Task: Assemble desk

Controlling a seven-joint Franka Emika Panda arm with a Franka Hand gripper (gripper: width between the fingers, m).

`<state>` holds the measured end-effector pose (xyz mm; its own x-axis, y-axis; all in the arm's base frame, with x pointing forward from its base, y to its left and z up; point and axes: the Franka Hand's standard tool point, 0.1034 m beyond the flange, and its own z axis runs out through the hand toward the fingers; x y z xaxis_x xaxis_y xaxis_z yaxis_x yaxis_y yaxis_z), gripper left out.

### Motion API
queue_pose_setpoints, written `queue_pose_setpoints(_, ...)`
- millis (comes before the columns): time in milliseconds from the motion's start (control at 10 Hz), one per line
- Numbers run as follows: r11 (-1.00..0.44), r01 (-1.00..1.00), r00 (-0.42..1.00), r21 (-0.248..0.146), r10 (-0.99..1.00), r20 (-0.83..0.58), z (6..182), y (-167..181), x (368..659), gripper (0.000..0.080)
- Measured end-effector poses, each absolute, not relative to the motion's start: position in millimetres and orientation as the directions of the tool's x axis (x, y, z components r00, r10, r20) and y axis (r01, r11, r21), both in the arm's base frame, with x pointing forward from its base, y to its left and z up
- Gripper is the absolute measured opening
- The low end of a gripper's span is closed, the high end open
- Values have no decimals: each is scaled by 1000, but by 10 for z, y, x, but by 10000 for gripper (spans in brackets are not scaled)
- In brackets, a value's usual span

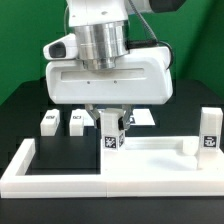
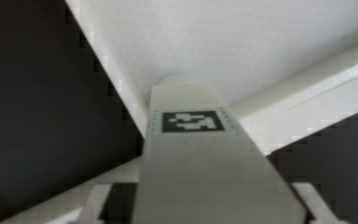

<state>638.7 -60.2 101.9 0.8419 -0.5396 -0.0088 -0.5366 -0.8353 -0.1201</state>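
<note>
White leg tight in the hand; other legs only in exterior view.

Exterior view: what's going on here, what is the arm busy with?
The arm has its end effector lowered over a tagged leg of the desk, with one finger on either side of it. The frames show that the leg is actually clamped. A second leg and a third leg sit loose farther back toward the exterior view's left. A fourth leg stands upright at that view's right.
</note>
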Motion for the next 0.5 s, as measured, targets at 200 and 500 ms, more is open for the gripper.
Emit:
queue_pose_setpoints(200,-614,-784,621,-93,-779,-87,1026,-603,6361,292)
queue_pose_setpoints(500,-153,-987,158,-40,-966,-203,1054,-583,6393,292)
